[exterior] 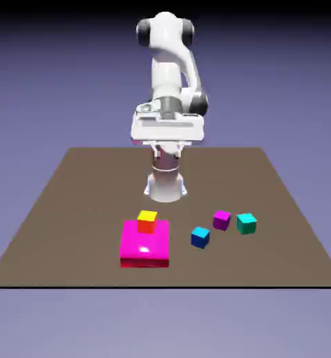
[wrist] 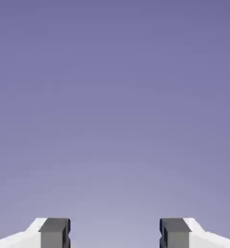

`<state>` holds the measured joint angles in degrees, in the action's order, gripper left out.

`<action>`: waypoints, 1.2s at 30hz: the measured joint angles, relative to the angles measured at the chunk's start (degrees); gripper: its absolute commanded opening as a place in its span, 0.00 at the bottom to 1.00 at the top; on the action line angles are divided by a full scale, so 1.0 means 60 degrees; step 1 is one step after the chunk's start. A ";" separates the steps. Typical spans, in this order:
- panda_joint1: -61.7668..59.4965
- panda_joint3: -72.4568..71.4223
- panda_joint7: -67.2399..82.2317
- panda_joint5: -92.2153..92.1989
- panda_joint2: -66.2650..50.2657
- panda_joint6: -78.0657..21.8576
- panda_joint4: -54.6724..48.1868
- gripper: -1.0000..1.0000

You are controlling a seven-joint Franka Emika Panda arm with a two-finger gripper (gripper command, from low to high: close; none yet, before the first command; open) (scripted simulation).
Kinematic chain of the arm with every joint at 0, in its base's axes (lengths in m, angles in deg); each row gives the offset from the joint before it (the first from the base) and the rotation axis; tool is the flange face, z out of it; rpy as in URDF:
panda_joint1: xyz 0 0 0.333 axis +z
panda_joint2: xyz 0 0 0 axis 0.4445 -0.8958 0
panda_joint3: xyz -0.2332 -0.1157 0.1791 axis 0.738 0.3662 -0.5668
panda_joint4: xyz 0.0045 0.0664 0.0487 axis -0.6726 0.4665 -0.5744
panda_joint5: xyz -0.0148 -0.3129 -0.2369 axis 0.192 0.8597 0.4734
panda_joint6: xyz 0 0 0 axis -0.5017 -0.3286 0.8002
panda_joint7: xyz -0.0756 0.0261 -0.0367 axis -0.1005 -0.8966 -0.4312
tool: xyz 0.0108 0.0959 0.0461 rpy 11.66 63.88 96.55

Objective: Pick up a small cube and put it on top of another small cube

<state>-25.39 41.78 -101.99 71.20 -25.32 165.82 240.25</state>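
The small cubes lie on the brown surface (exterior: pixel 70 210), well below and apart from our gripper (wrist: pixel 115 235): blue cube (exterior: pixel 200 237), purple cube (exterior: pixel 221 219), teal cube (exterior: pixel 246 223). A red-and-yellow cube (exterior: pixel 146 222) rests atop a magenta block (exterior: pixel 144 245). We see the gripper's fingers (wrist: pixel 55 233) spread wide, holding nothing.

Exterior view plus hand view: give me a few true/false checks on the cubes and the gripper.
1. A small yellow-topped cube sits on the large magenta block. True.
2. The gripper is shut on a cube. False: its grey fingertips stand apart with only backdrop between them.
3. The small blue cube lies on the brown table. True.
4. The small purple cube is stacked on the small teal cube. False: they sit side by side on the table.
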 measured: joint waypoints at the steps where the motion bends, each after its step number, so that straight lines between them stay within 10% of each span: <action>1: 0.0044 -0.0335 -0.0375 -0.0388 -0.0346 -0.0281 0.0013 0.50; 15: 0.0873 -0.4764 -0.5334 -0.5529 -0.4927 -0.3998 0.0191 0.50; 24: 0.1014 -0.4720 -0.4951 -0.5769 -0.7693 -0.1431 -0.0059 0.50; 25: 0.1025 -0.4719 -0.4939 -0.5776 -0.7776 -0.1353 -0.0066 0.00; 36: 0.0617 -0.4746 -0.5327 -0.5538 -0.4927 -0.3993 0.0191 0.00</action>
<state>-21.68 13.30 -133.95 37.98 -54.88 141.87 241.40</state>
